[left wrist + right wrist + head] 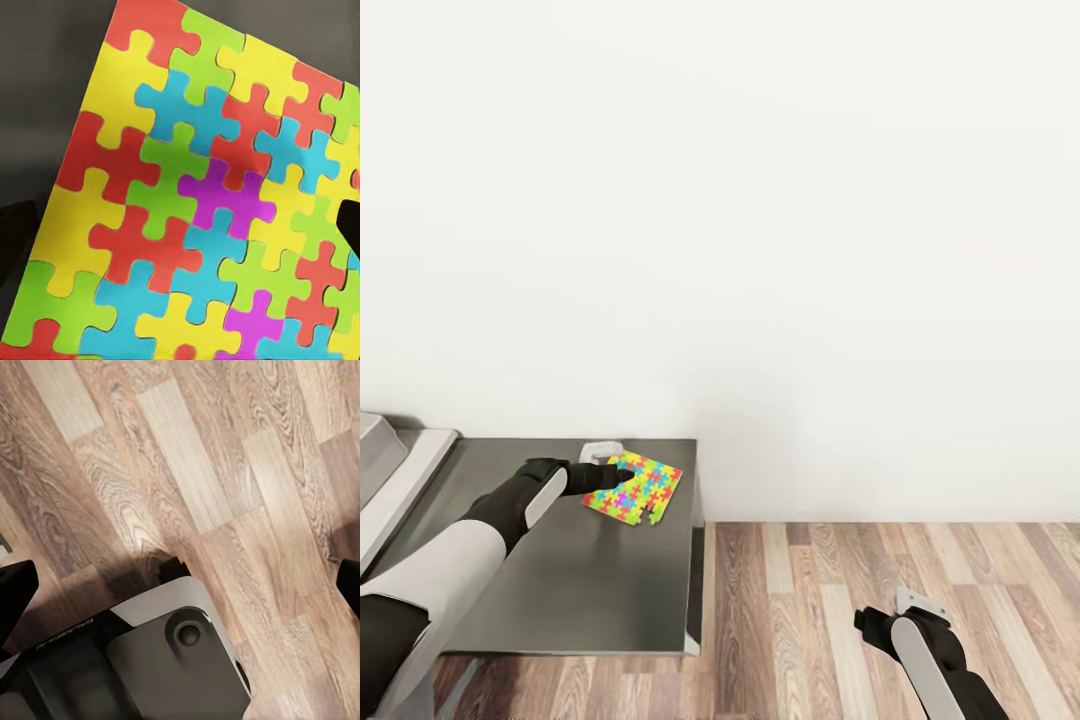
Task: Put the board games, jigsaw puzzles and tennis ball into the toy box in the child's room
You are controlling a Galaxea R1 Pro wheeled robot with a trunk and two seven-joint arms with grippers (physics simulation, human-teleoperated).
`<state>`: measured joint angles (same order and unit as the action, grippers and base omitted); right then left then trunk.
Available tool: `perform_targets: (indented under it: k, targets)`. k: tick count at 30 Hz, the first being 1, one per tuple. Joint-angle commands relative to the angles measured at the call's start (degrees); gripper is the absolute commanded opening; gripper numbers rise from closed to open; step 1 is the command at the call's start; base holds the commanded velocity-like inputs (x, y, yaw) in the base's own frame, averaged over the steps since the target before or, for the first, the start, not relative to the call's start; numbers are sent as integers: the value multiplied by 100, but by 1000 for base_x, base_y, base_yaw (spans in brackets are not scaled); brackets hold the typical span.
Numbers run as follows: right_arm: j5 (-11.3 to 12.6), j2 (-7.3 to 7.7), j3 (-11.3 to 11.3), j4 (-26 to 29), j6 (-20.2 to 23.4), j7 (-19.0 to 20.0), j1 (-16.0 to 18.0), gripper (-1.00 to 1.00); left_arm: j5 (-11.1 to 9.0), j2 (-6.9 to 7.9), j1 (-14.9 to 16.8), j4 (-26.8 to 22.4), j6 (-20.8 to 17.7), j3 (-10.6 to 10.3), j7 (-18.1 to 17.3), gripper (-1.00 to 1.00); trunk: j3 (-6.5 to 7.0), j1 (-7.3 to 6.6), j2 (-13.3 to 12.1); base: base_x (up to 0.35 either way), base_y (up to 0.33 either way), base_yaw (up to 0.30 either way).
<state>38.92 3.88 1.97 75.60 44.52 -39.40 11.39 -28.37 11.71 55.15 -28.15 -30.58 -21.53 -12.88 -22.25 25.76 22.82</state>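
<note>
In the head view, a dark grey unit (570,560) is seen at the lower left, set against a plain white wall (760,200). A multicoloured jigsaw puzzle (635,487) is seen over the far right part of the unit's top, near the wall. The left arm is stretched across the unit, and the left gripper (603,477) is seen at the puzzle's left edge. The gripper is open, with its fingers wide apart. A small pale part of the gripper is seen on its side toward the wall. At the far left edge, a pale grey slab and a slanted grey edge are partly seen. Wood plank floor (880,600) is seen to the right of the unit, and the right arm is hung low over it, with the right gripper (872,622) near the bottom of the view.

In the left wrist view, the jigsaw puzzle (217,202) is shown very close, tilted, with the dark top of the unit behind it. Dark finger shapes are cut off at both side edges.

In the right wrist view, wood floor (187,457) is seen, with part of the robot's dark base (150,667) below. Two dark fingertips (15,585) are seen well apart at opposite edges, with nothing between them.
</note>
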Motion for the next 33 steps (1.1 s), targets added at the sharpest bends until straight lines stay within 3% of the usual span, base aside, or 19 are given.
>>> perform_targets:
  k: [1,17,33]
  targets:
    - [54,7,13,7,10,-59,4,100,-14,3,5,-6,-18,-26,-5,100,-9,2,10,-110,-46,0]
    - [-5,-3,37,2,-50,-53,4,100,-12,-5,5,-6,-30,-8,-4,100,-9,2,10,-34,-47,0]
    - [2,-2,31,-43,-49,-50,4,100,-11,-11,5,-6,-27,-26,32,100,-9,2,10,80,-185,0]
